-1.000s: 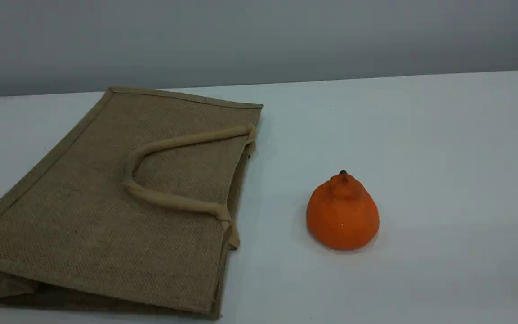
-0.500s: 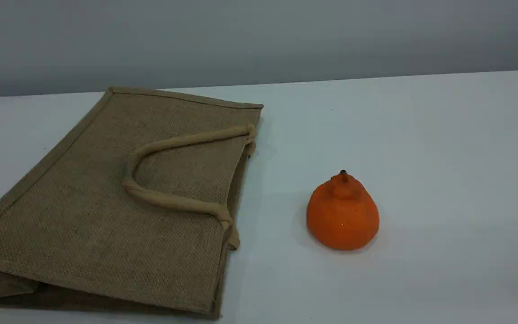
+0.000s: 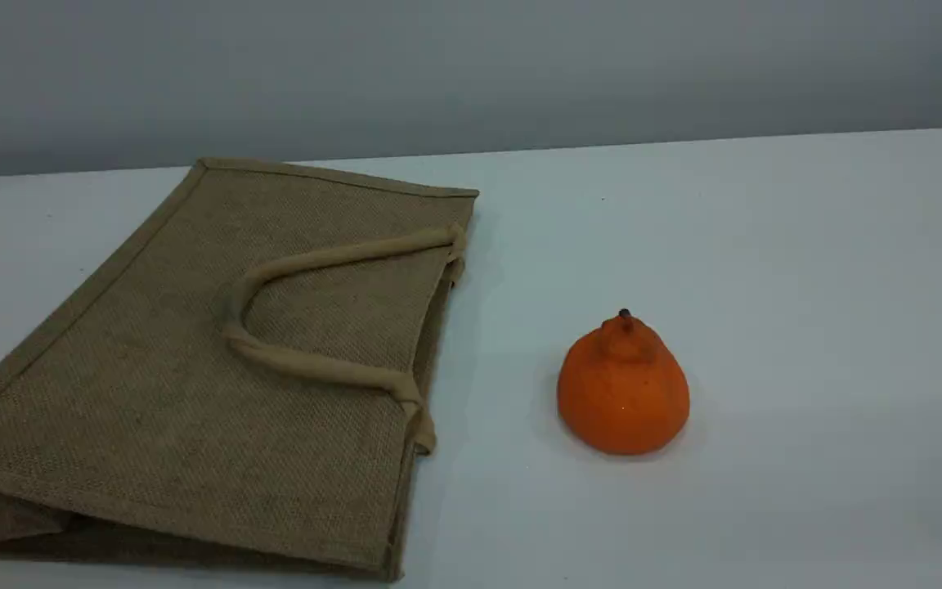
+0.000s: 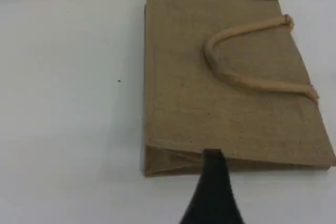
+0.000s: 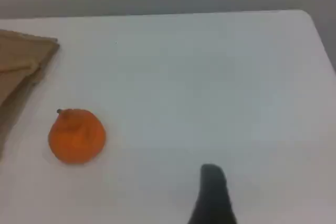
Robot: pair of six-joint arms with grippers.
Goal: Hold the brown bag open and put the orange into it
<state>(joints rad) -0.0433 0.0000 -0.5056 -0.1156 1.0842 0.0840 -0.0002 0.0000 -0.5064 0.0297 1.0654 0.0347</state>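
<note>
The brown bag [image 3: 193, 368] lies flat and closed on the white table at the left, its beige handle [image 3: 307, 364] folded over its top face and its mouth turned to the right. To its right, apart from it, the orange [image 3: 623, 393] stands stem up. Neither arm shows in the scene view. The left wrist view looks down on the bag [image 4: 184, 77], with one dark fingertip [image 4: 212, 182] over its near edge. In the right wrist view, one dark fingertip [image 5: 212, 192] hangs well to the right of the orange [image 5: 76, 136]. Nothing is held.
The white table [image 3: 765, 286] runs back to a grey wall [image 3: 471, 65]. Its far right corner [image 5: 310, 19] shows in the right wrist view. A corner of the bag [image 5: 21, 61] shows at that view's left edge.
</note>
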